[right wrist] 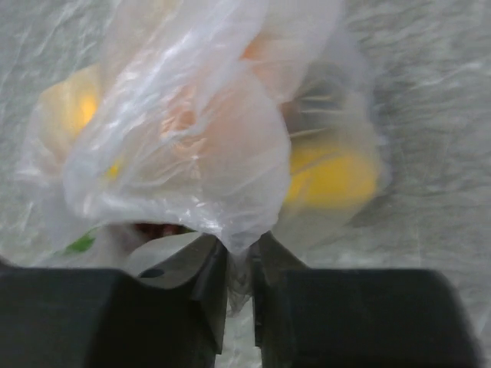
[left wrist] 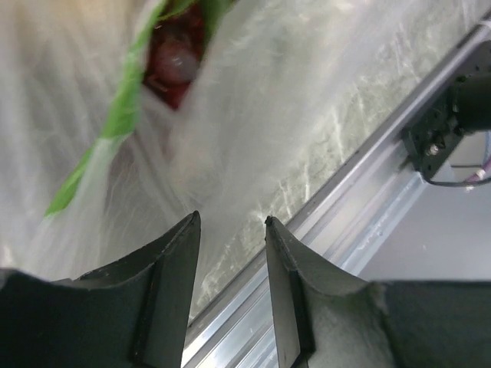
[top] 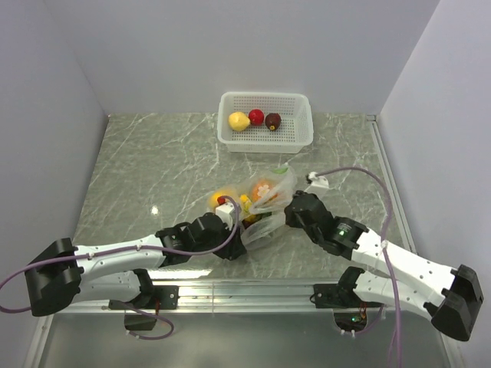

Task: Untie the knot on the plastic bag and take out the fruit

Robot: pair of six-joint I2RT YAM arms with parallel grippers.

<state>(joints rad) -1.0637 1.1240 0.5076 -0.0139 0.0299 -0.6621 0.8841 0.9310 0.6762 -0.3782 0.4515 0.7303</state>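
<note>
The clear crinkly plastic bag (top: 265, 201) lies mid-table with fruit inside: a yellow one (top: 221, 198) and an orange one (top: 263, 188). My right gripper (top: 282, 212) is at the bag's right side. In the right wrist view it (right wrist: 238, 249) is shut on a pinched fold of the bag (right wrist: 199, 153), with yellow fruit (right wrist: 330, 176) and orange fruit (right wrist: 180, 115) showing through the film. My left gripper (top: 236, 231) is at the bag's near left edge. In the left wrist view it (left wrist: 232, 222) is open just below the bag (left wrist: 253, 115), with nothing between the jaws. A red fruit (left wrist: 175, 61) and a green strip (left wrist: 115, 126) show through the plastic.
A white basket (top: 301, 130) stands at the back centre with a yellow fruit (top: 238, 121), a red one (top: 256, 116) and a dark one (top: 273, 120) in it. The table's metal front rail (left wrist: 360, 222) runs close to my left gripper. Grey walls close in the sides.
</note>
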